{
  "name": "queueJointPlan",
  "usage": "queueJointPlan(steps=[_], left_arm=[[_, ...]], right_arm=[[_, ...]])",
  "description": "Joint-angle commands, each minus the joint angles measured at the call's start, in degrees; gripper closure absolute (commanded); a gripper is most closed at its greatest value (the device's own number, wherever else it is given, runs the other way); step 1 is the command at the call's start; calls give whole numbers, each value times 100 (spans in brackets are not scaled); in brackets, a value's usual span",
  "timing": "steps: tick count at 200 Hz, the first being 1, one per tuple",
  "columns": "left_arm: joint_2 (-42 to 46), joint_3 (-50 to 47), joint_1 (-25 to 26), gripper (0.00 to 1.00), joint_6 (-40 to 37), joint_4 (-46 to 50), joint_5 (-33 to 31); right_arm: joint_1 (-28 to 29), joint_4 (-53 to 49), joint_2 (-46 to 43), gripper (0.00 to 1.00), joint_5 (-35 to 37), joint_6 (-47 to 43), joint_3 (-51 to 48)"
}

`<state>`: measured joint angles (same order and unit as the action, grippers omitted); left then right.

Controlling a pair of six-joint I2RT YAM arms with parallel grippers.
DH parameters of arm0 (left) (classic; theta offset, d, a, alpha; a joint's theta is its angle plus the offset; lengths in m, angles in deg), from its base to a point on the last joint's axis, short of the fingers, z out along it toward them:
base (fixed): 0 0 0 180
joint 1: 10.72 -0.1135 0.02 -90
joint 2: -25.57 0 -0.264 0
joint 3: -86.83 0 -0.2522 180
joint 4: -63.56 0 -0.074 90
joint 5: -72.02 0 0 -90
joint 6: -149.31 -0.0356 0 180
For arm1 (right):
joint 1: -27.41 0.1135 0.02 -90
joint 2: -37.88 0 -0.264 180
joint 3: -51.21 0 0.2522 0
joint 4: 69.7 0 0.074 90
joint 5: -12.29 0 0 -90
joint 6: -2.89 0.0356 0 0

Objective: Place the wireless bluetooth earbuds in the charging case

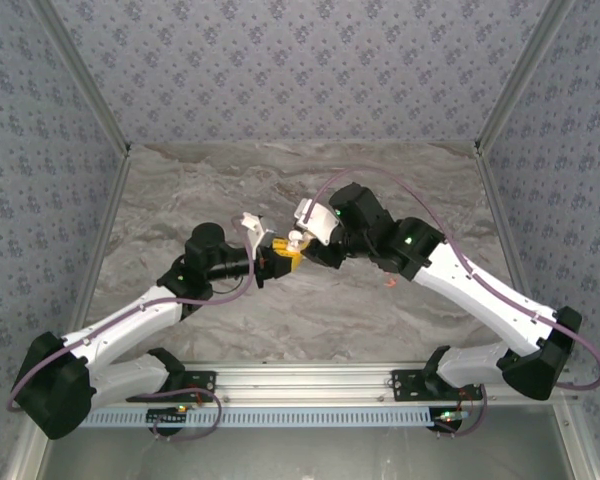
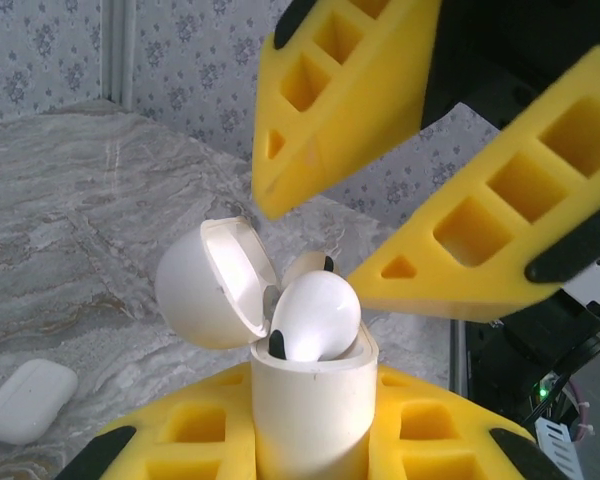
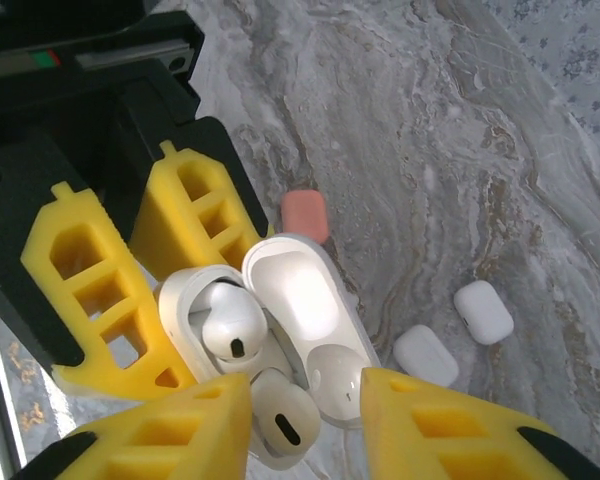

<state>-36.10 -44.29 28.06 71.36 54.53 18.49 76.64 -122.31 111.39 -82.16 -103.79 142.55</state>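
Roughly at the middle of the marbled table (image 1: 230, 180), the two arms meet. On the left, the left gripper (image 1: 278, 262) has its yellow fingers (image 2: 185, 440) pressed in on the body of a white charging case (image 2: 310, 410), holding it upright off the table with its lid (image 2: 205, 290) swung open to the left. One white earbud (image 2: 318, 318) sits in the near socket, its rounded head standing above the rim. A second earbud (image 3: 280, 425) lies at the other end of the case opening, between the tips of the right gripper (image 3: 305, 395). Whether it is pushed fully home I cannot tell.

The right gripper's fingers (image 2: 330, 100) are spread, hanging just above the case and, in the left wrist view, apart from both earbuds.

Judging by this, the insertion is nearly done: both earbuds are at the case, and what seems left is seating the second one and perhaps shutting the lid.

On the table lie two closed white cases (image 3: 483, 310) and, right of the grippers, an orange-red case.
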Motion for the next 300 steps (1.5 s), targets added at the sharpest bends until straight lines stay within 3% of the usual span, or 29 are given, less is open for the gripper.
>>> queueJointPlan(steps=[1, 29, 97, 108, 156, 226, 300], left_arm=[[23, 109, 28, 100, 61, -392, -7], [23, 97, 30, 100, 61, -402, -16], [-36, 88, 30, 100, 130, -694, -92], [-60, 105, 32, 100, 158, -791, -105], [-208, 444, 32, 100, 166, -977, -19], [-414, 672, 45, 100, 236, -946, 177], [-315, 558, 74, 100, 78, -662, -65]], right_arm=[[-171, -118, 20, 57, -491, 298, 305], [-490, -199, -40, 49, -712, 571, 559], [-1962, 1111, -796, 10, -2944, 2212, -532], [-2125, 1460, -867, 0, -3305, 2585, -829], [-2160, 2769, -907, 0, -4379, 3510, -1644], [-1770, 2929, -462, 0, -4609, 3479, -1335], [-1714, 2789, -795, 0, -4711, 3318, -1296]])
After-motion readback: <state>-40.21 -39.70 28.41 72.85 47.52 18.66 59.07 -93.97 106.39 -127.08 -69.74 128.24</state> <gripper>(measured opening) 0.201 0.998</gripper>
